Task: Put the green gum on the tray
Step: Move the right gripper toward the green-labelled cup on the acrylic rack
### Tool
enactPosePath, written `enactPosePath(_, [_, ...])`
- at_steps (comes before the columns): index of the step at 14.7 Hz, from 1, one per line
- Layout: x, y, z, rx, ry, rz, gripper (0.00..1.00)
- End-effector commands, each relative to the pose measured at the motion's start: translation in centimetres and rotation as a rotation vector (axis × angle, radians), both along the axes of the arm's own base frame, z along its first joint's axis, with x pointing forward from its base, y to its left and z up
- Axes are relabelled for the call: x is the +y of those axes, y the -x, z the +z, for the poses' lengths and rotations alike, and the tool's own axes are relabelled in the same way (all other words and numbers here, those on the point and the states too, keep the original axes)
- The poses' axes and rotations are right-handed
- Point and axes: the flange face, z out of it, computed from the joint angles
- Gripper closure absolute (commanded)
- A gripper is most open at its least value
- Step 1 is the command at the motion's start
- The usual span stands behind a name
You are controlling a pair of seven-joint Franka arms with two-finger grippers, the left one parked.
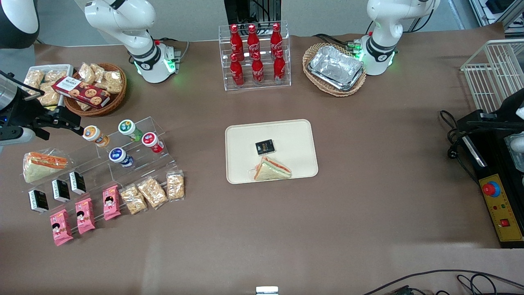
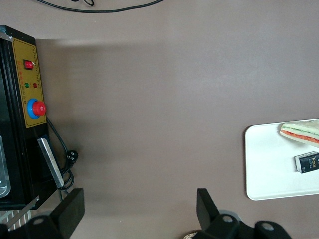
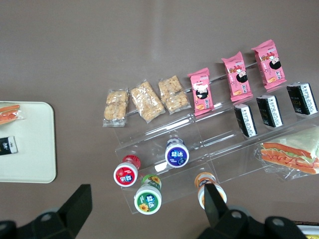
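The green gum (image 1: 129, 128) (image 3: 148, 199) lies on the upper step of a clear acrylic stand (image 1: 135, 162) near the working arm's end of the bench (image 1: 368, 213), its white lid toward the front camera. Beside it on that step is an orange bottle; a red bottle and a blue bottle (image 1: 120, 157) sit one step lower, nearer the front camera. The tool (image 1: 61, 121) (image 3: 147, 211) hangs above the bench's edge at the working arm's end, just beside the orange bottle, its fingers (image 3: 79, 201) spread wide and holding nothing. The tray (image 1: 241, 172) (image 3: 35, 164) lies mid-bench, well apart from the gum, carrying a wrapped sandwich (image 1: 271, 170) and a small black packet (image 1: 265, 147).
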Motion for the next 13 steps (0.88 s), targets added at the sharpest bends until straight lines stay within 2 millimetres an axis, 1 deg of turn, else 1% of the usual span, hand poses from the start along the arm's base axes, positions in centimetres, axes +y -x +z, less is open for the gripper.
enactPosePath(1, [0.2, -0.3, 0.3, -0.012, -0.011, -0.003, 0.0])
enactPosePath(5, [0.2, -0.3, 0.2, -0.009, -0.006, 0.002, 0.0])
enactPosePath(7, [0.5, -0.4, -0.5, 0.006, 0.0, 0.019, 0.0])
enactPosePath(8, [1.7, -0.1, -0.4, 0.008, 0.007, 0.043, 0.0])
enactPosePath(9, [2.2, 0.2, -0.2, 0.009, 0.018, 0.053, 0.0])
enactPosePath(11, [2.2, 1.1, -0.1, 0.005, 0.022, 0.052, 0.0])
enactPosePath(13, [2.3, 1.7, -0.4, 0.012, 0.023, 0.053, 0.0])
